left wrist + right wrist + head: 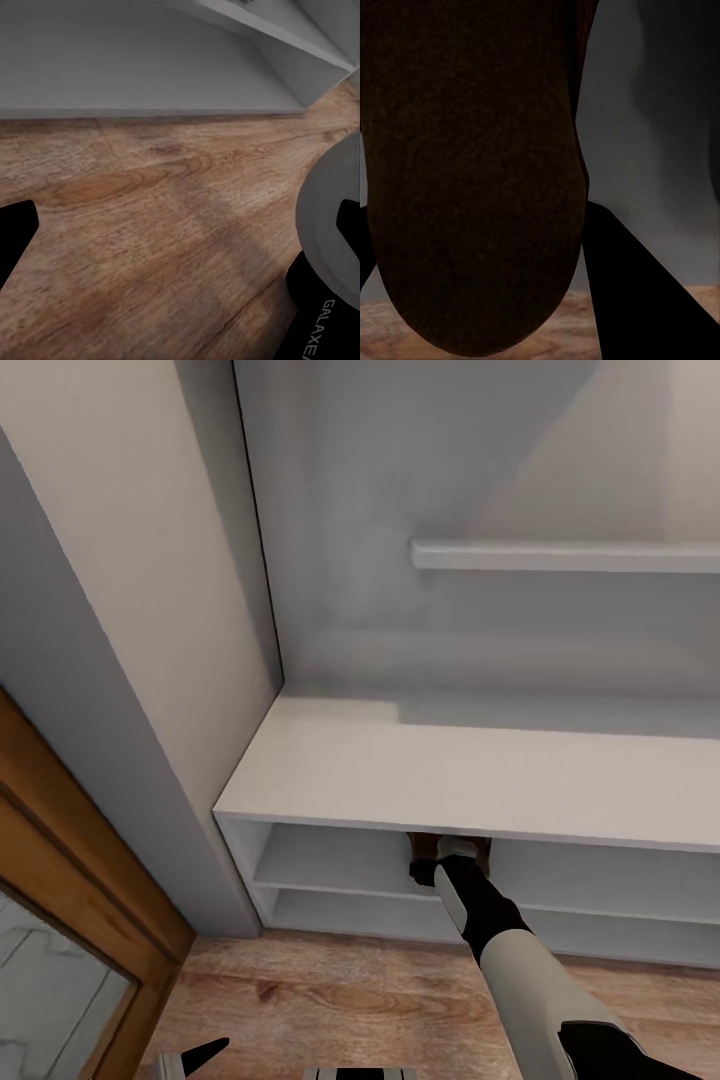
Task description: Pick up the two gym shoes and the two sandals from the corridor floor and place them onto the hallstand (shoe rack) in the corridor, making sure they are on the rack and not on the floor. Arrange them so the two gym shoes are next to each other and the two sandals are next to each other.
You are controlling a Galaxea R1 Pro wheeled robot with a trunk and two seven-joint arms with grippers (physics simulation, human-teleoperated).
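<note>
Right end effector [428,860] is reached into the hallstand's [480,780] upper open tier, pinching a brown sandal [472,172] there. Left end effector [180,240] is spread above the wood floor [150,225]. Release is judged to remain; other shoes' placement cannot be told.

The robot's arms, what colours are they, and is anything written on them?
The right arm has pale grey-white shells with black joints. The left gripper has black fingers. In the left wrist view, a black part carries white letters reading GALAXE, cut off at the edge.
</note>
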